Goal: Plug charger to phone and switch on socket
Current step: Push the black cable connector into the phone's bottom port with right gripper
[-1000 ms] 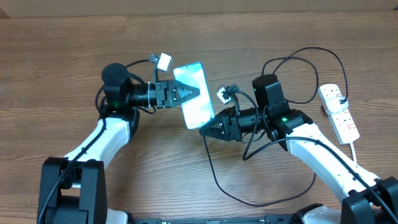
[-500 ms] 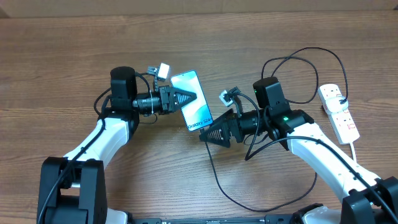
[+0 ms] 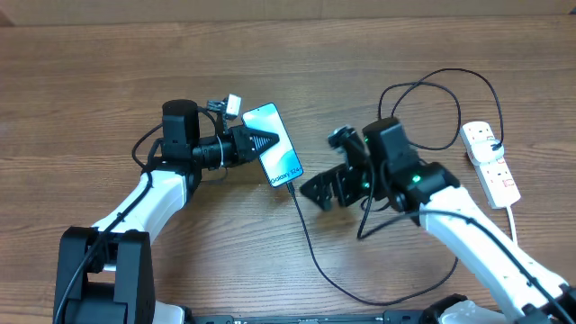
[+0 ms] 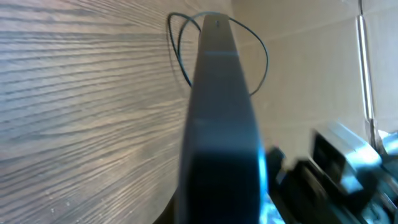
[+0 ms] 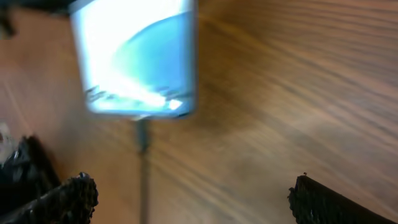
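Observation:
In the overhead view my left gripper (image 3: 268,142) is shut on the side edge of the phone (image 3: 277,155), which has a light blue screen and is held tilted well above the table. The black charger cable (image 3: 310,252) meets the phone's lower end. It loops over the table toward the white socket strip (image 3: 490,162) at the far right. My right gripper (image 3: 318,191) stands open and empty just right of that connector. The right wrist view shows the phone (image 5: 134,59), the charger tip (image 5: 142,134) below it, and my wide-apart fingertips (image 5: 74,196). In the left wrist view the phone (image 4: 217,124) is edge-on.
The cable makes large loops (image 3: 441,90) behind my right arm and another loop near the table's front edge. The strip's thick white cord (image 3: 513,211) runs toward the front right. Bare wood lies left of and behind my left arm.
My right gripper has opened, let go of the charger tip and drawn back to the right. The left gripper has shifted the phone slightly left and lower, with the cable staying at its end.

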Available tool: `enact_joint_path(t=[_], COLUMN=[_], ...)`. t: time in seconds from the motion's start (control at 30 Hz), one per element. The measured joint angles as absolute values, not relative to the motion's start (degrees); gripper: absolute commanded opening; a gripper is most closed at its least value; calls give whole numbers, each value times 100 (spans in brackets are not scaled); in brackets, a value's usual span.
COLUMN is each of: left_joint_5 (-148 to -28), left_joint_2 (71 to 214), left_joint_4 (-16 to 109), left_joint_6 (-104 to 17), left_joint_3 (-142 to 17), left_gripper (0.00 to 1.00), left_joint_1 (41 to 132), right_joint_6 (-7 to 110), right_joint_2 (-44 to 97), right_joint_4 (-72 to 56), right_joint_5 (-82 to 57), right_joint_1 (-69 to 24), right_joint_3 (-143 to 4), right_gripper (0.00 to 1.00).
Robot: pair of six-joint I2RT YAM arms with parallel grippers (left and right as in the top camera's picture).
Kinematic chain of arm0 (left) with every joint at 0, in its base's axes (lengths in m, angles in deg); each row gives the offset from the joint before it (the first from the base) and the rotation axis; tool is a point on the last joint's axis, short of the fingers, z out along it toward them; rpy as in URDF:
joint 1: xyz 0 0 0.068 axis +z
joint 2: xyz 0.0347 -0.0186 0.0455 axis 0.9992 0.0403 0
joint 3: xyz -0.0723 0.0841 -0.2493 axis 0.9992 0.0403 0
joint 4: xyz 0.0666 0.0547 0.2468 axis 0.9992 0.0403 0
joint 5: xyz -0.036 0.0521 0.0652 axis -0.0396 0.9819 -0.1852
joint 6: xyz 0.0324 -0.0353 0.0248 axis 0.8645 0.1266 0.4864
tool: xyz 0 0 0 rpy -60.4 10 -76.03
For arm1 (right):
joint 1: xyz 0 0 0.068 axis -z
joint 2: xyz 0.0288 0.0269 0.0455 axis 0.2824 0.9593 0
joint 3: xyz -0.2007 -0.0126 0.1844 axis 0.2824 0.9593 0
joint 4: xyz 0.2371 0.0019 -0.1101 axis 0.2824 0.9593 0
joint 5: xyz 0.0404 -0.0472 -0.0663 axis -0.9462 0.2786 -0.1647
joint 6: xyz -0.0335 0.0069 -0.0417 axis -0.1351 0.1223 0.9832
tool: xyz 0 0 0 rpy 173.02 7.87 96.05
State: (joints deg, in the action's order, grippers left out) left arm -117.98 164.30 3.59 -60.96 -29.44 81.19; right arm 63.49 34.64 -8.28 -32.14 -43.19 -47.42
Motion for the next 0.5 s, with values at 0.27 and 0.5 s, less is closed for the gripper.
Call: enact_joint_path(t=[0.27,0.5], left_joint_5=[-11684,-11772], left_joint_2=[16430,16430], left_joint_4=[357,267], left_joint_6=[-6126,-6277], left_joint_3=[-2944,-2944], left_gripper=[4,4], left_joint_1=[8119,8119], right_joint_6=[6303,5918], right_joint_2=[3567,3947], right_joint_4=[-1162,-1228], right_joint_5=[-2973,-2138], right_joint_1=[-5346,-5589], right_joint_3=[-4749,-4749], right_gripper=[86,62])
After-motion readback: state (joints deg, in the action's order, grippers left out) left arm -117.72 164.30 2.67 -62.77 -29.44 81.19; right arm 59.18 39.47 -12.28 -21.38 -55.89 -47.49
